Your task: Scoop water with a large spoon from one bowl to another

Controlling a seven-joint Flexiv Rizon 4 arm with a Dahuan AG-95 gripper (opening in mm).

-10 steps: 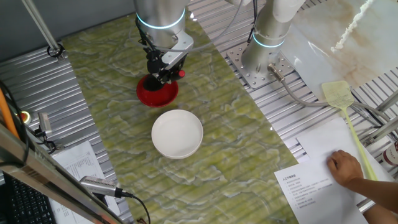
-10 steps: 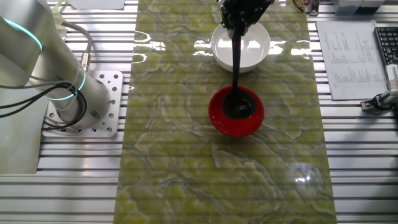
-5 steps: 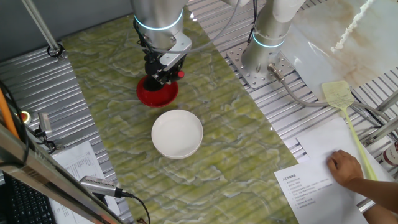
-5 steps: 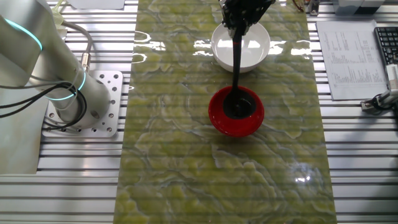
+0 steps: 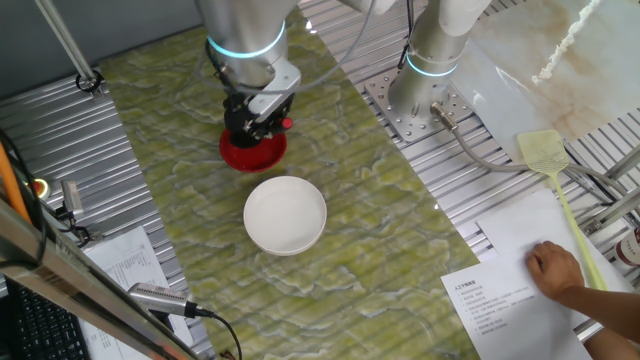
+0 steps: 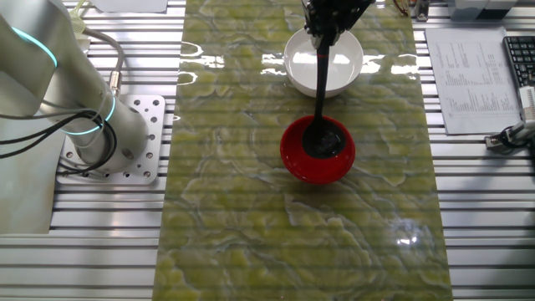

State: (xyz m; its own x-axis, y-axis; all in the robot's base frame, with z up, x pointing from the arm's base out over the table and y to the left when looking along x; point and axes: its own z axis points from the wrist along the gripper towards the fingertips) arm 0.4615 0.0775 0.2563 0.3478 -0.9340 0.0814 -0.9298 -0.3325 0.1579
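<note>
The black large spoon (image 6: 322, 79) hangs steeply from my gripper (image 6: 328, 27), which is shut on its handle near the top edge of the other fixed view. Its round scoop (image 6: 323, 142) rests inside the small glossy red bowl (image 6: 292, 159). The handle's red tip (image 5: 287, 124) peeks out beside the gripper (image 5: 255, 122) in one fixed view, where the gripper covers part of the red bowl (image 5: 250, 154). The wider plain white bowl (image 5: 285, 214) stands apart from the red bowl, and in the other fixed view the white bowl (image 6: 347, 58) sits behind the handle. Water cannot be made out.
A green marbled mat (image 5: 330, 240) covers the table. A second arm's base (image 5: 425, 90) is bolted beside it. A person's hand (image 5: 555, 270) rests on papers (image 5: 520, 290) next to a yellow fly swatter (image 5: 555, 175). A keyboard (image 6: 520, 58) and cables lie at the edge.
The gripper has shifted slightly, moving left in one fixed view and right in the other, tilting the spoon handle more. The scoop stays in the red bowl.
</note>
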